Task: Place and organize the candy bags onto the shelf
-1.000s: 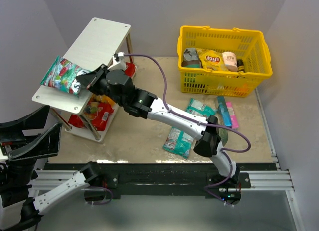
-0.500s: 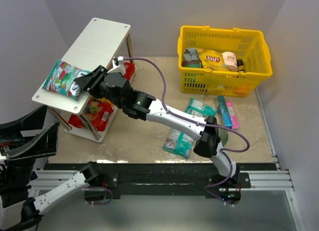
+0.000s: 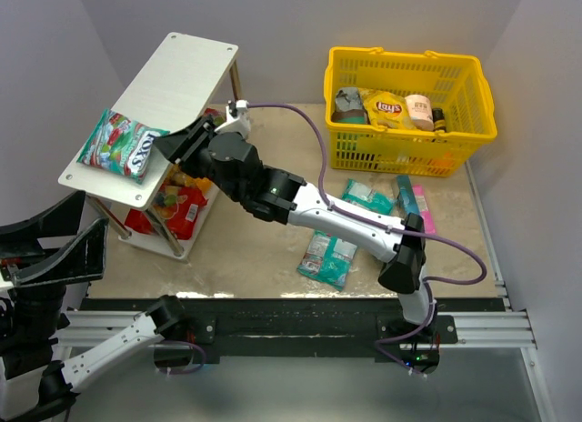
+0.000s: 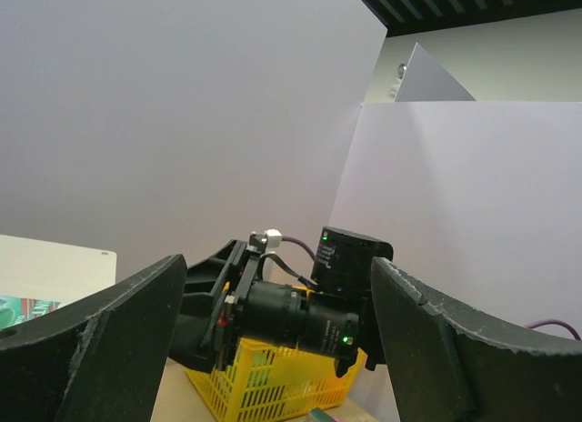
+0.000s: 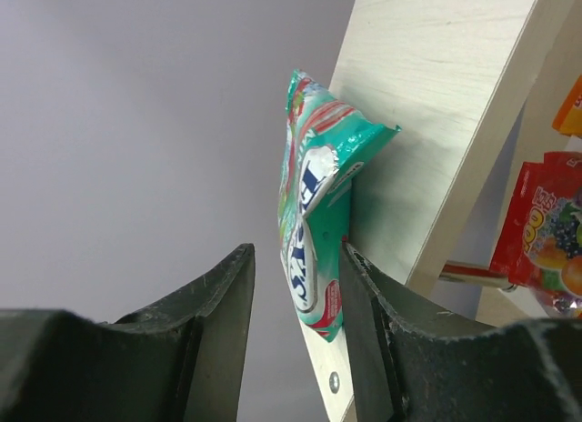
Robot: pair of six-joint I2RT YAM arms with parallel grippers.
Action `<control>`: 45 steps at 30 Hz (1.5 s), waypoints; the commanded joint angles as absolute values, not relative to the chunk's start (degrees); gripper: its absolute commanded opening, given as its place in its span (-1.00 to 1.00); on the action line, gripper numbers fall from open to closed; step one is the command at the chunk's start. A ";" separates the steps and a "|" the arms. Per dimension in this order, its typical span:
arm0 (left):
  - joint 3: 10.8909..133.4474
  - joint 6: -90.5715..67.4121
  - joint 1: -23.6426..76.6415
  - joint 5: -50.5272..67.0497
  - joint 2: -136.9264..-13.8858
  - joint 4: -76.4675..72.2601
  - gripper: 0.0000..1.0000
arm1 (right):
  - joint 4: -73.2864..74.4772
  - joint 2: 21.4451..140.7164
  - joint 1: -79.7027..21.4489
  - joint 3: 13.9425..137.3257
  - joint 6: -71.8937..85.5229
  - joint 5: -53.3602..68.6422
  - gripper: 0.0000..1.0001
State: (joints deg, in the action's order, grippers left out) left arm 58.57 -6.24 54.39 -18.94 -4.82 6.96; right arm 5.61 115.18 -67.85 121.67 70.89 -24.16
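Note:
A green-white candy bag [image 3: 118,142] lies flat on the near end of the shelf's [image 3: 177,76] top board. My right gripper [image 3: 175,145] hangs open just right of it, holding nothing. In the right wrist view the bag [image 5: 314,231] shows past the gripper [image 5: 297,251], close to the right finger [image 5: 373,331]. Red candy bags [image 3: 177,208] lie on the shelf's lower tier. Two teal bags [image 3: 329,256] [image 3: 368,196] lie on the table. My left gripper [image 3: 91,220] stands open and empty at the near left, off the table.
A yellow basket [image 3: 409,108] with a chip bag and jars stands at the back right. A teal bar [image 3: 406,202] and a pink bar [image 3: 424,211] lie in front of it. The right arm stretches across the table's middle.
My right gripper has opened and let go of the green-white bag, then drawn back a little to the right. The bag now rests on the shelf top.

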 commanded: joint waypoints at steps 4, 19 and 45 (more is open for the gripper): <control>58.53 -6.94 54.32 -25.66 -8.69 7.64 0.75 | 0.19 110.48 -68.12 121.46 55.43 -25.94 -0.13; 58.98 -9.93 54.32 -33.57 -11.60 8.70 0.75 | 0.35 126.20 -66.45 142.90 30.76 -9.42 -0.36; 59.41 -8.88 54.32 -32.08 -17.29 8.79 0.76 | 1.14 109.70 -64.42 129.04 32.08 -14.04 -0.26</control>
